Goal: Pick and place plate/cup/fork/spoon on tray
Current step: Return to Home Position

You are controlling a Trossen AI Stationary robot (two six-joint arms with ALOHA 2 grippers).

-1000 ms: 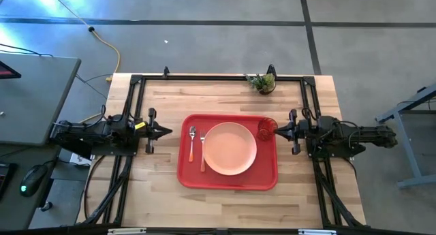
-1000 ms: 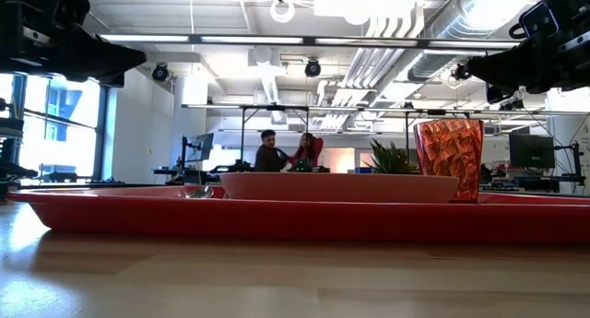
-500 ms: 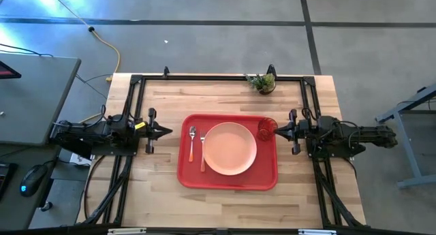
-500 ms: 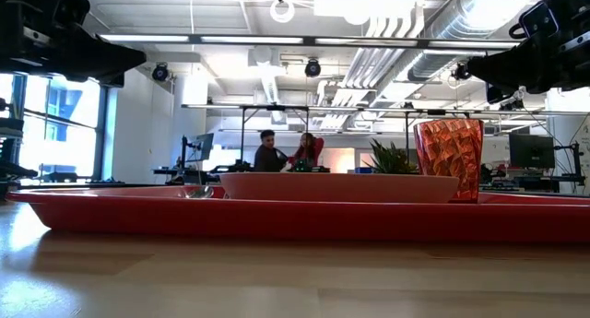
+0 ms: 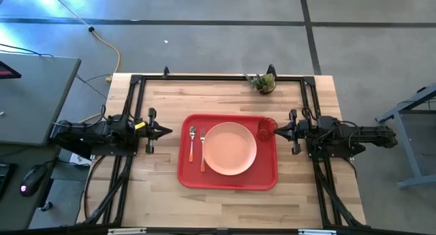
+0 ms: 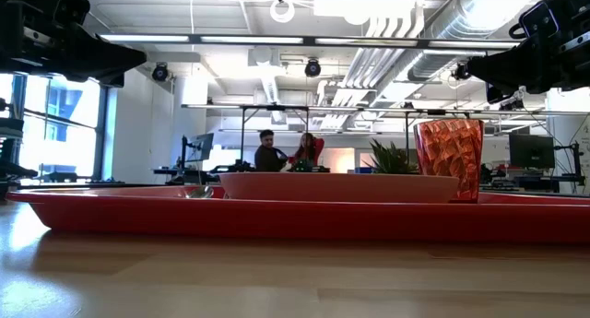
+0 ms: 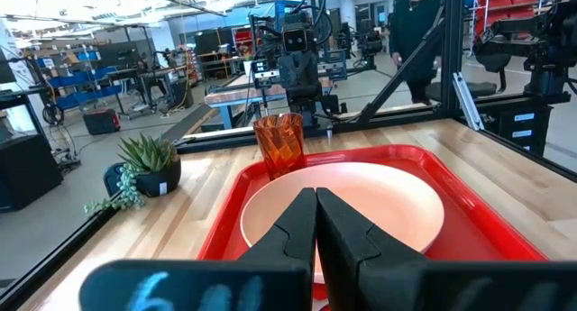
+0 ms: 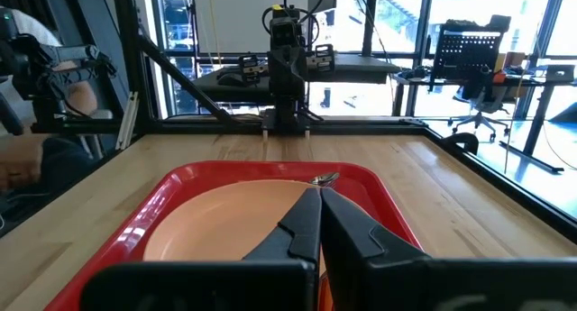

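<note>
The red tray lies mid-table. On it the peach-pink plate rests flat in the middle. The fork and the spoon lie side by side on the tray's floor left of the plate. The red-orange cup stands upright in the tray's far right corner, also seen in the low view. My left gripper is shut and empty left of the tray. My right gripper is shut and empty just right of the cup.
A small potted green plant stands at the table's far edge, right of centre. Black frame rails run along the left, far and right sides of the table. People sit in the room behind.
</note>
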